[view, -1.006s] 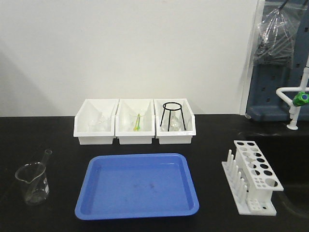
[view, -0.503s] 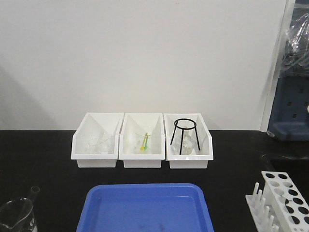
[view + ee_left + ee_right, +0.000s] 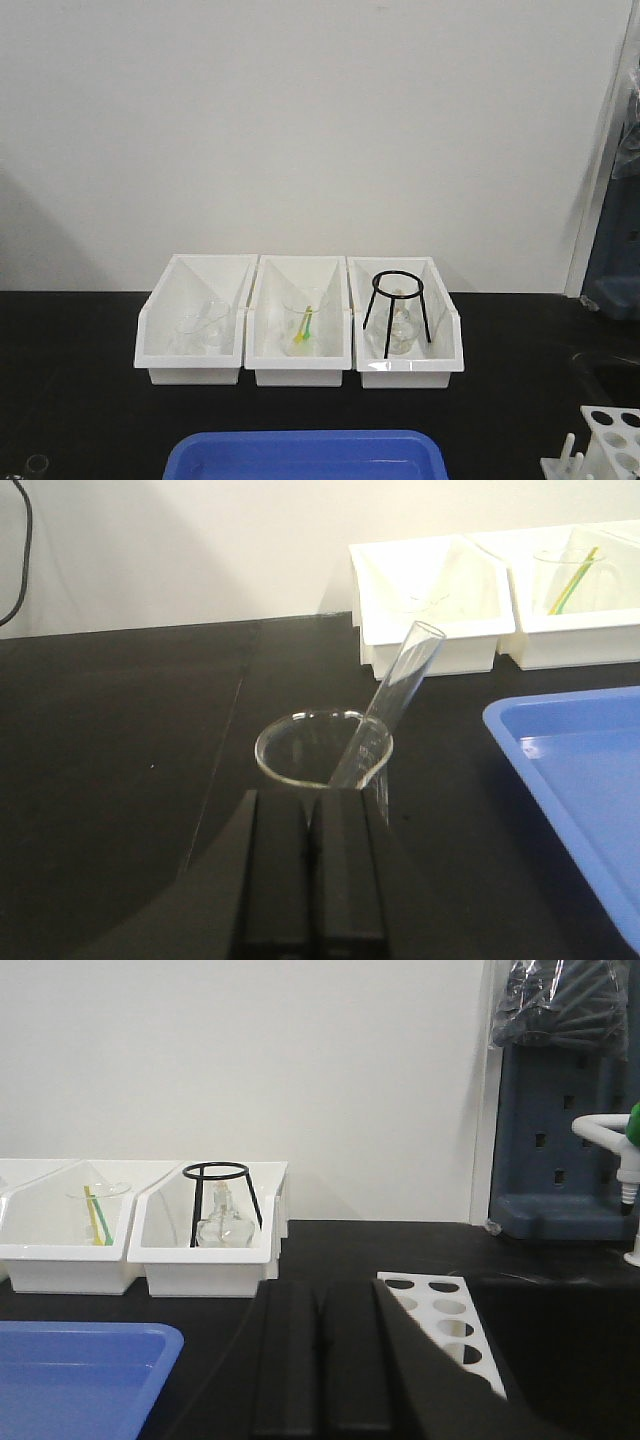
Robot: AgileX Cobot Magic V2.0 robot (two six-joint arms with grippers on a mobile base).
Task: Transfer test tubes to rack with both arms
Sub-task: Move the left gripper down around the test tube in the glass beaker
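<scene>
In the left wrist view one clear test tube (image 3: 396, 692) leans to the right inside a clear beaker (image 3: 300, 768) on the black bench. My left gripper (image 3: 311, 798) sits just in front of the beaker, its jaws shut and empty. In the front view only the tube's rim (image 3: 38, 463) shows at the bottom left. The white rack (image 3: 446, 1326) with round holes lies right of my right gripper (image 3: 319, 1292), which is shut with nothing in it. A corner of the rack (image 3: 606, 440) shows at the front view's bottom right. Neither arm appears in the front view.
Three white bins (image 3: 297, 372) stand in a row at the back; the right one holds a black tripod ring (image 3: 397, 305) and a flask (image 3: 222, 1228). A blue tray (image 3: 305, 457) lies in the middle. A white tap (image 3: 604, 1132) and a grey panel (image 3: 560, 1120) stand at the far right.
The front view has shifted up and closer: the bins sit lower and larger, and the tray, beaker and rack have slid almost out at the bottom edge.
</scene>
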